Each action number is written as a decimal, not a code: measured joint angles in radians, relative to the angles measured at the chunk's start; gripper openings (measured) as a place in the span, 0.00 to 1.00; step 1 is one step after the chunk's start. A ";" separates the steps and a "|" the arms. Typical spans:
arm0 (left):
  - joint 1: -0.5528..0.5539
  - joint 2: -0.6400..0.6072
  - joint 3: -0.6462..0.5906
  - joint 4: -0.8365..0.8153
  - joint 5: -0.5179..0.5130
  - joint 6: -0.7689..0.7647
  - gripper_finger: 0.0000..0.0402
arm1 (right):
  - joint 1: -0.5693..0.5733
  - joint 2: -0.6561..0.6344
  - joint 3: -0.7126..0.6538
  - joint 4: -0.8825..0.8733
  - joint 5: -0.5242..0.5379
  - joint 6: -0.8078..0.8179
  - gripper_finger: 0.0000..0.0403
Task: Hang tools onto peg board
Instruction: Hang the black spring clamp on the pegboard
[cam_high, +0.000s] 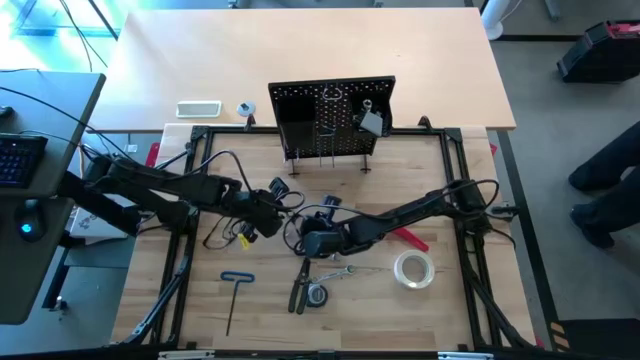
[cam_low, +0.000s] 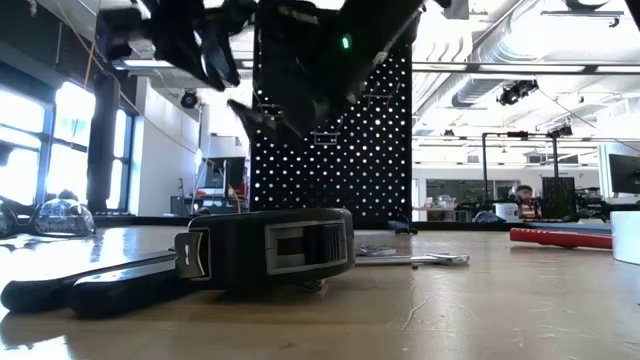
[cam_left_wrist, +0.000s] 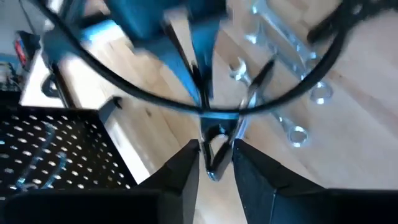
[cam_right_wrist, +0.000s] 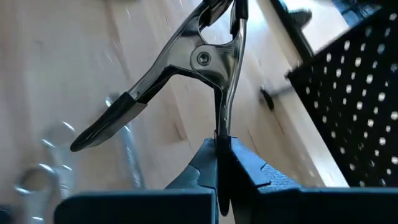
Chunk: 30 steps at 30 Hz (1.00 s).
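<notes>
Above mid-table, short of the peg board (cam_high: 332, 118), the right gripper (cam_right_wrist: 222, 149) pinches one spring clamp (cam_right_wrist: 186, 68) handle while the left gripper (cam_left_wrist: 216, 155) (narrowly parted) straddles its tip, so release gently.

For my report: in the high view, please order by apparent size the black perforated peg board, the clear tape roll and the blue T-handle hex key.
1. Black perforated peg board, largest.
2. Blue T-handle hex key, long but thin.
3. Clear tape roll, close to the key; unsure.
</notes>
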<state>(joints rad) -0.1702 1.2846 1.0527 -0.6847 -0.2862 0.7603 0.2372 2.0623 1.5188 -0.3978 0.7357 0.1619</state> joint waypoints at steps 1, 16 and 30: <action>0.000 -0.001 0.000 -0.002 0.000 -0.009 0.24 | 0.001 0.003 0.000 -0.013 0.009 0.012 0.01; 0.002 -0.022 -0.003 -0.026 -0.058 -0.125 0.41 | 0.075 -0.011 0.002 -0.383 0.189 0.299 0.01; 0.008 -0.141 -0.005 -0.104 -0.048 -0.267 0.43 | 0.117 -0.113 0.003 -1.126 0.510 0.964 0.01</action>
<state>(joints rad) -0.1627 1.1440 1.0473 -0.7890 -0.3346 0.4934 0.3538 1.9492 1.5223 -1.5241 1.2453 1.1262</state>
